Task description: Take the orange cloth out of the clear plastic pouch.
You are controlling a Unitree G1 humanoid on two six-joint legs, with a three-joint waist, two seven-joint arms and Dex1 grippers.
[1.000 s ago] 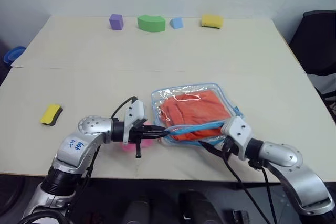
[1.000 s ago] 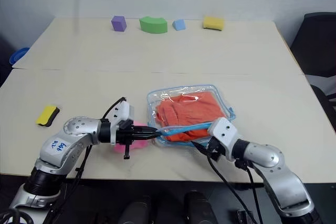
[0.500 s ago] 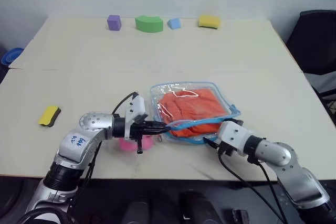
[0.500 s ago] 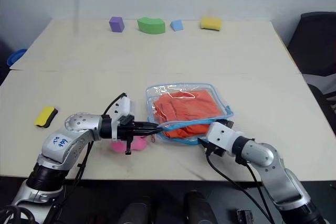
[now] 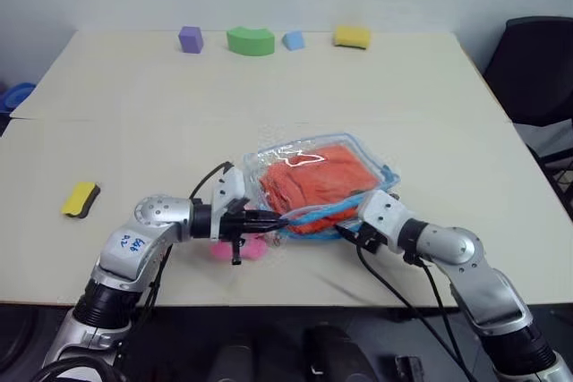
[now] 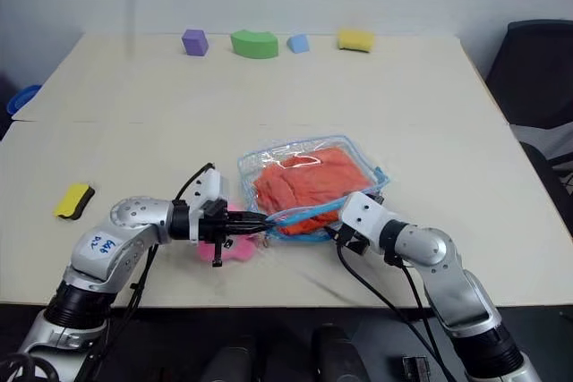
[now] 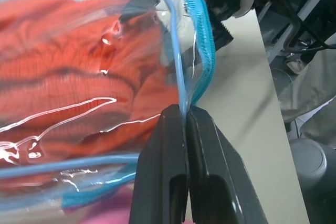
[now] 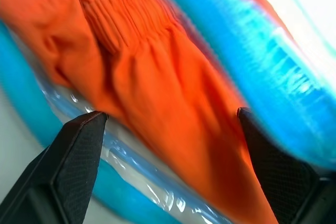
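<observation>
The clear plastic pouch [image 5: 358,151] with light blue trim lies near the table's front edge, its near rim lifted. The orange cloth [image 5: 313,181] sits wrinkled inside it. My left gripper [image 5: 271,217] is shut on the blue trim at the pouch's near left corner; the left wrist view shows the left gripper [image 7: 185,113] pinching that trim. My right gripper [image 5: 346,233] is open at the pouch's mouth on the near right. In the right wrist view its wide-apart fingers [image 8: 71,163] flank the orange cloth [image 8: 157,87] behind the blue zipper band [image 8: 247,66].
A pink plush toy [image 5: 247,249] lies under my left gripper. A yellow and black sponge [image 5: 79,199] is at the left. Along the far edge stand a purple cube [image 5: 190,38], a green arch [image 5: 251,40], a blue block [image 5: 294,39] and a yellow block [image 5: 352,37]. A black chair [image 5: 537,69] is at the right.
My right gripper has pushed forward and left into the pouch's mouth, still open. The pouch has tilted and bunched up a little. My left gripper holds the trim in place.
</observation>
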